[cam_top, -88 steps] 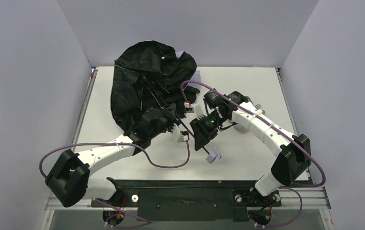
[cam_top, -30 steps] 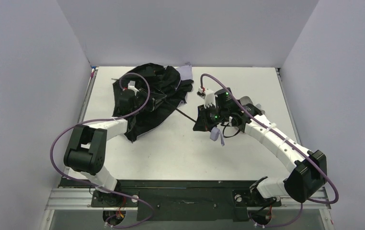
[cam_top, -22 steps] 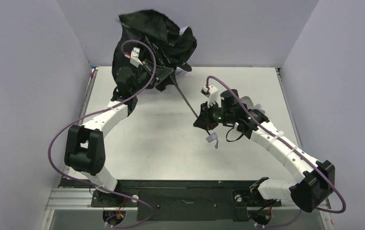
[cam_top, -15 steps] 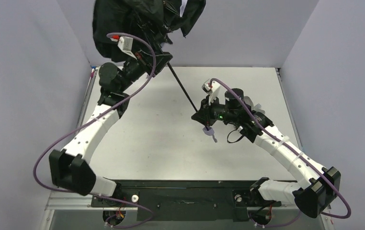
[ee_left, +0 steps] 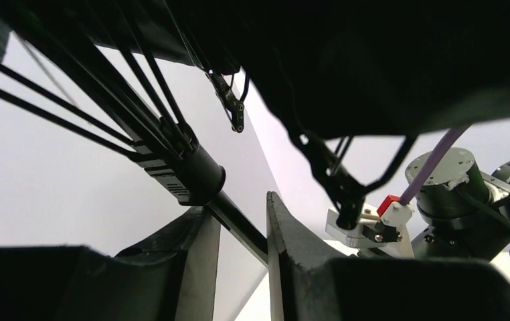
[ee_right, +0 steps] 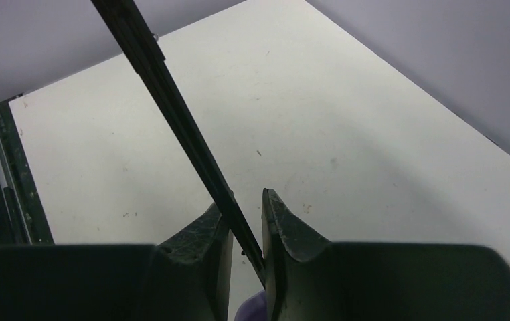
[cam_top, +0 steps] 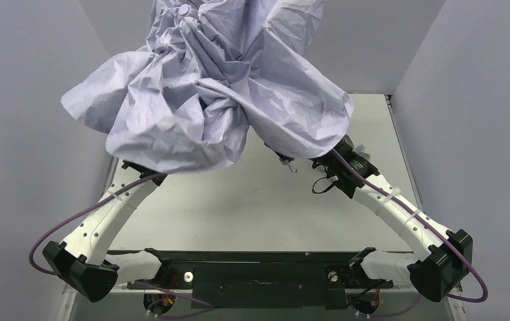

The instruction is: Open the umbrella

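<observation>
Pale lavender crinkly fabric umbrella (cam_top: pixel 205 87) held aloft, canopy billowing, limp. Left gripper (ee_left: pixel 242 231) and right gripper (ee_right: pixel 245 231) both clamp its thin, stiff black shaft (ee_right: pixel 172 120); grip there.

My body: two arms, white links, black joints.
Purple cable (cam_top: pixel 65 224) loops along each arm; my dark tapered fingers (ee_right: pixel 289 244); red-and-white connector (ee_left: pixel 391 209) by right wrist motor.

Bare white table (cam_top: pixel 252 214), scuffed and speckled, between grey walls (cam_top: pixel 31 134).
</observation>
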You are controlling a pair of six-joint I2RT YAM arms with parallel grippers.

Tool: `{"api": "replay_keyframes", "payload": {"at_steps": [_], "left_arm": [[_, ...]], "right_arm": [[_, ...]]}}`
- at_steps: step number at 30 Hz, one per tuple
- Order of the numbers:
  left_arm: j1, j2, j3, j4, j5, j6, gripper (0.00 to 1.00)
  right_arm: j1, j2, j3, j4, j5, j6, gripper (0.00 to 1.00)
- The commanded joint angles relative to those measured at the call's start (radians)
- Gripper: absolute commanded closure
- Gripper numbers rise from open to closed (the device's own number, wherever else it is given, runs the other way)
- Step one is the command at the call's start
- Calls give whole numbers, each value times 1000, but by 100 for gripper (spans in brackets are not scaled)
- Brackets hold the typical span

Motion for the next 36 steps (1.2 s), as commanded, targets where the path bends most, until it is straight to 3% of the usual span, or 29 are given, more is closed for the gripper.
{"api": "replay_keyframes", "payload": {"at_steps": [1,2,3,5,12,14,17,22,28,32,36], "left_arm": [[24,80,57,-142,50,86,100],[24,92,63,-132,57,30,100],[24,97,75,-127,61,-24,100],[26,113,93,-110,61,-122,100],[88,186,184,-41,48,-459,100],[118,210,209,-12,57,-564,100],[143,237,227,13,55,-686,100],[164,240,223,16,33,-781,100],[237,231,213,-75,31,-875,100],[287,231,216,-166,59,-929,100],[302,234,180,-129,72,-1038,100]], "right_arm": [[6,-4,78,245,4,248,94],[14,2,85,255,-5,260,87],[17,17,102,272,-8,279,72],[29,42,124,298,-10,308,61],[34,100,150,314,-71,439,61],[43,111,129,350,-81,506,51],[56,135,125,377,-67,518,43],[45,151,143,284,-74,449,42],[17,33,80,183,-65,333,41],[17,-22,55,78,-48,287,31],[19,-1,37,62,-68,326,22]]}}
